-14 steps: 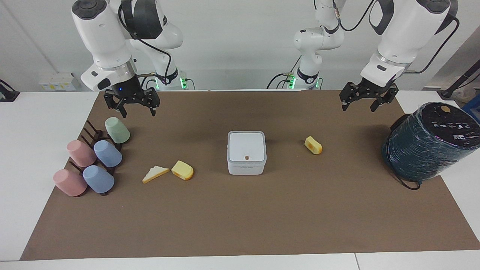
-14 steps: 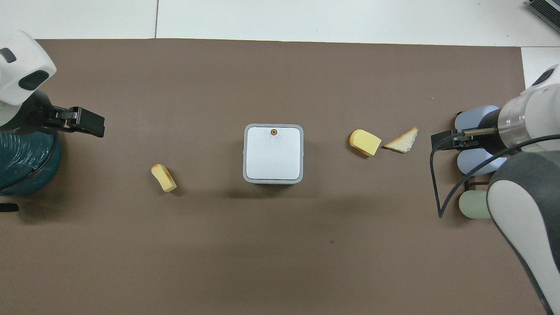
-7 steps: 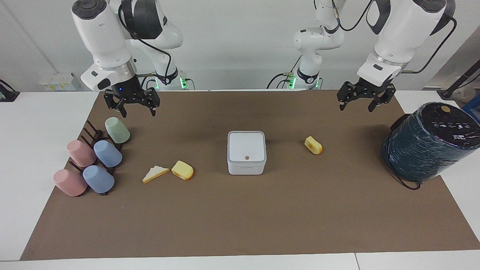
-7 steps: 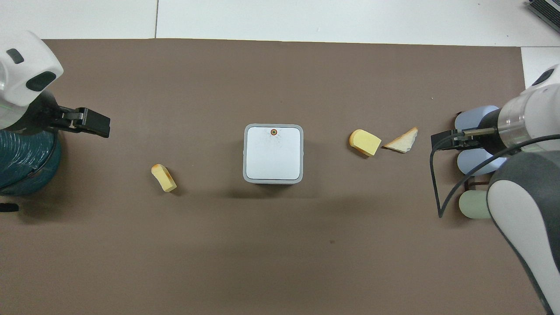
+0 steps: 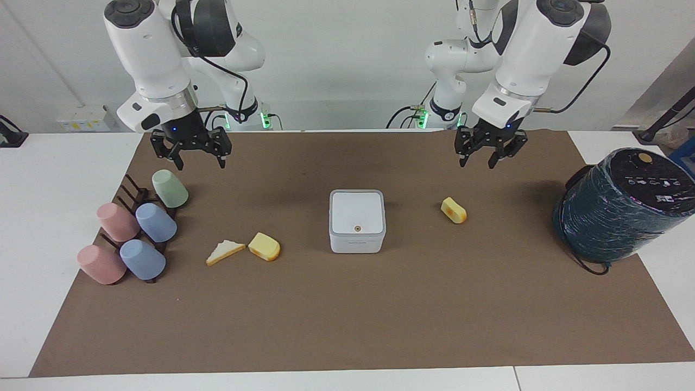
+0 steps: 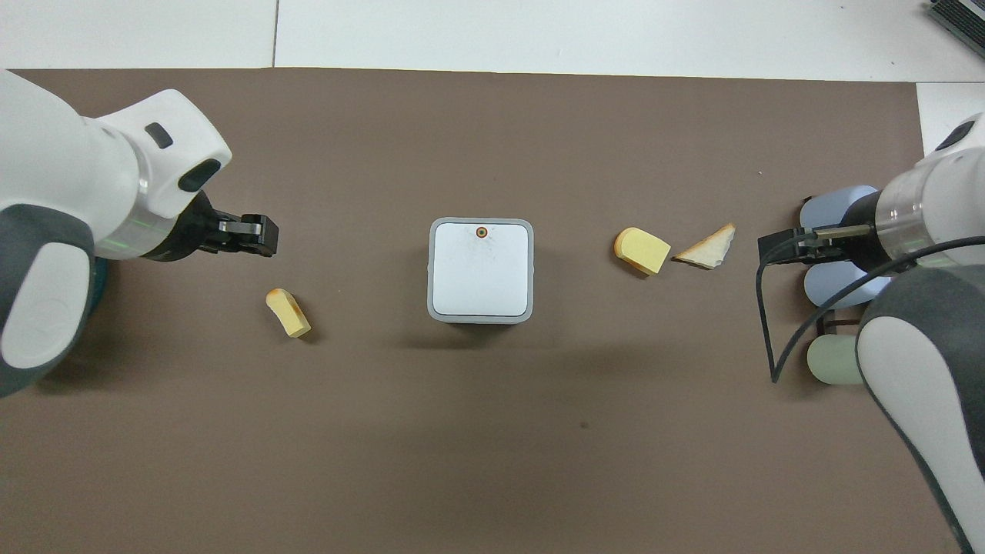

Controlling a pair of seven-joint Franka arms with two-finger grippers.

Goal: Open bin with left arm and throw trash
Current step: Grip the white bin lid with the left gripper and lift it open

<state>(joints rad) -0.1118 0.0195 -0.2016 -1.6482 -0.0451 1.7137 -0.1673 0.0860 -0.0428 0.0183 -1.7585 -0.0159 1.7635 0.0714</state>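
The bin (image 5: 357, 220) is a small white square box in the middle of the brown mat, its lid shut, an orange dot on the lid; it also shows in the overhead view (image 6: 481, 269). One cheese wedge (image 5: 454, 210) (image 6: 288, 312) lies toward the left arm's end. A second cheese wedge (image 5: 264, 246) (image 6: 642, 250) and a bread slice (image 5: 225, 251) (image 6: 706, 248) lie together toward the right arm's end. My left gripper (image 5: 476, 163) (image 6: 258, 235) is open and empty, raised over bare mat close to the first wedge. My right gripper (image 5: 199, 162) (image 6: 777, 248) is open, empty and waits above the cups.
A big dark-green wrapped cylinder (image 5: 619, 206) stands at the left arm's end of the table. Several pastel cups (image 5: 130, 233) (image 6: 835, 208) lie on a dark rack at the right arm's end. The mat (image 5: 347, 315) is bare farther from the robots than the bin.
My left gripper has swung from beside the green cylinder toward the middle of the table and turned, now close to the lone cheese wedge. The right arm has not moved.
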